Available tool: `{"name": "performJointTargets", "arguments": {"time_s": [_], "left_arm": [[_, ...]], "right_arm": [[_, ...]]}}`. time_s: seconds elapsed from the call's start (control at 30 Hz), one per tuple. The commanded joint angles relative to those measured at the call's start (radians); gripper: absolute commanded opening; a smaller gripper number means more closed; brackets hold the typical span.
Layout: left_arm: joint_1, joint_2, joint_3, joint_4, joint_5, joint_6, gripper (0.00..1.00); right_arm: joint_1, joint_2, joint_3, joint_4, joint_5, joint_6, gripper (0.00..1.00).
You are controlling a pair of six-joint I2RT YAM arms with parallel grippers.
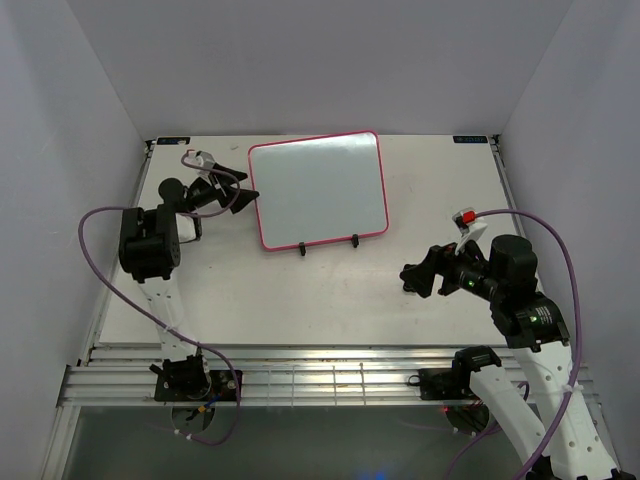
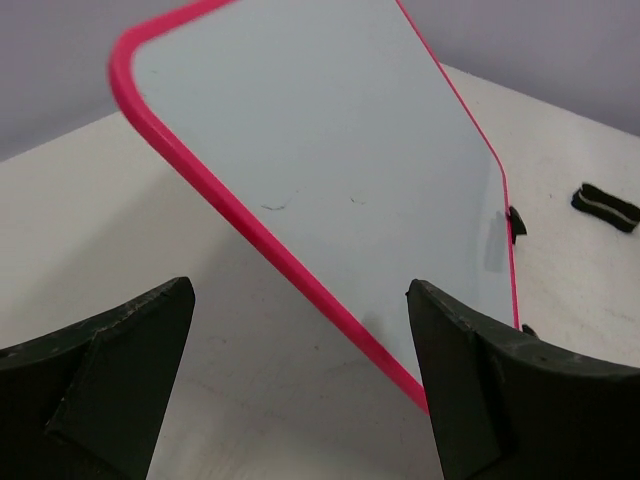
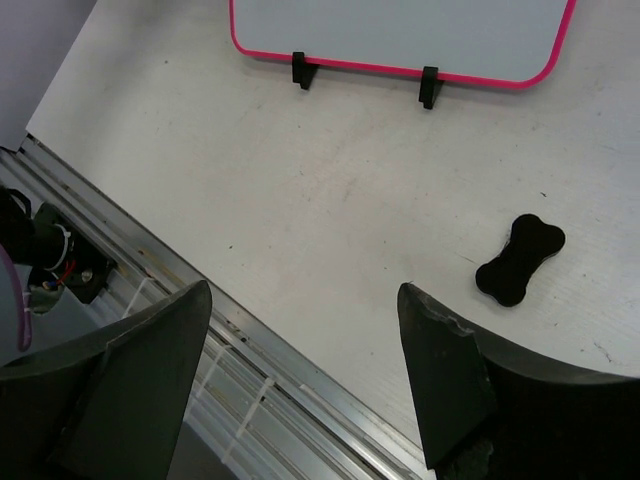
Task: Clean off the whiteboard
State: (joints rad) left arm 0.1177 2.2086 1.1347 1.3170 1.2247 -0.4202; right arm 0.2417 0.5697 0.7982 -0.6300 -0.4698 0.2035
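Whiteboard [image 1: 318,190] stands propped at the far middle of the tabletop [image 1: 300,300], with only faint marks on its surface. Left tool [image 1: 246,197] is spread at the board's left edge. Right tool [image 1: 407,280] is spread over the near right, close to a black eraser [image 3: 520,258].

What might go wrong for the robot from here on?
The whiteboard rests in two small black clips; the open left tool at its edge might tip or slide it. The small eraser lies on the table, unheld; the open right tool may fumble the pickup. Faint marks could get missed.
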Motion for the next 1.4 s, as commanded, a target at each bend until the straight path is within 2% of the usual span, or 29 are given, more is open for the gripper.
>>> {"name": "performJointTargets", "arguments": {"time_s": [0.0, 0.07, 0.1, 0.13, 0.23, 0.27, 0.33, 0.37, 0.43, 0.5, 0.6, 0.7, 0.83, 0.97, 1.1, 1.37], "left_arm": [[0.033, -0.179, -0.056, 0.361, -0.146, -0.025, 0.98], [0.045, -0.269, -0.128, 0.338, -0.324, -0.063, 0.98], [0.049, -0.312, -0.163, 0.315, -0.403, -0.078, 0.98], [0.050, -0.361, -0.237, 0.291, -0.522, -0.083, 0.98], [0.051, -0.596, -0.320, 0.014, -0.656, -0.104, 0.98], [0.046, -0.738, -0.310, -0.352, -0.823, -0.161, 0.98], [-0.012, -0.850, -0.241, -0.804, -1.052, -0.184, 0.98], [-0.044, -0.922, -0.172, -1.140, -1.272, -0.184, 0.98], [-0.171, -0.987, -0.161, -1.315, -1.373, -0.117, 0.98], [-0.232, -1.079, -0.168, -1.433, -1.406, -0.080, 0.98], [-0.269, -1.180, -0.180, -1.605, -1.383, -0.069, 0.98], [-0.279, -1.317, -0.196, -1.712, -1.343, -0.042, 0.98], [-0.282, -1.482, -0.181, -1.886, -1.360, 0.042, 0.98], [-0.283, -1.595, -0.184, -1.966, -1.406, 0.127, 0.98], [-0.283, -1.685, -0.184, -2.010, -1.364, 0.162, 0.98], [-0.285, -1.813, -0.154, -2.073, -1.426, 0.198, 0.98]], "right_arm": [[-0.004, 0.002, 0.026, 0.026, 0.062, -0.018, 0.83], [-0.002, 0.002, 0.035, 0.038, 0.120, -0.015, 0.99], [-0.002, 0.005, 0.042, 0.041, 0.144, -0.012, 0.90], [-0.004, 0.009, 0.053, 0.032, 0.175, -0.010, 0.90], [-0.002, 0.030, 0.117, 0.009, 0.304, -0.027, 0.90], [-0.002, 0.047, 0.137, -0.014, 0.372, -0.039, 0.90], [-0.002, 0.068, 0.197, -0.036, 0.446, -0.056, 0.90], [-0.002, 0.090, 0.220, -0.052, 0.536, -0.055, 0.90], [-0.002, 0.110, 0.277, -0.057, 0.630, -0.042, 0.90], [-0.002, 0.110, 0.288, -0.024, 0.663, -0.064, 0.90], [-0.002, 0.108, 0.309, -0.025, 0.714, -0.099, 0.90], [-0.002, 0.101, 0.320, -0.048, 0.639, -0.116, 0.90], [-0.002, 0.084, 0.288, -0.114, 0.573, -0.090, 0.90], [-0.004, 0.038, 0.254, -0.149, 0.650, -0.096, 0.90], [-0.002, -0.011, 0.272, -0.174, 0.658, -0.104, 0.90], [-0.004, -0.071, 0.265, -0.200, 0.657, -0.111, 0.90]]}}
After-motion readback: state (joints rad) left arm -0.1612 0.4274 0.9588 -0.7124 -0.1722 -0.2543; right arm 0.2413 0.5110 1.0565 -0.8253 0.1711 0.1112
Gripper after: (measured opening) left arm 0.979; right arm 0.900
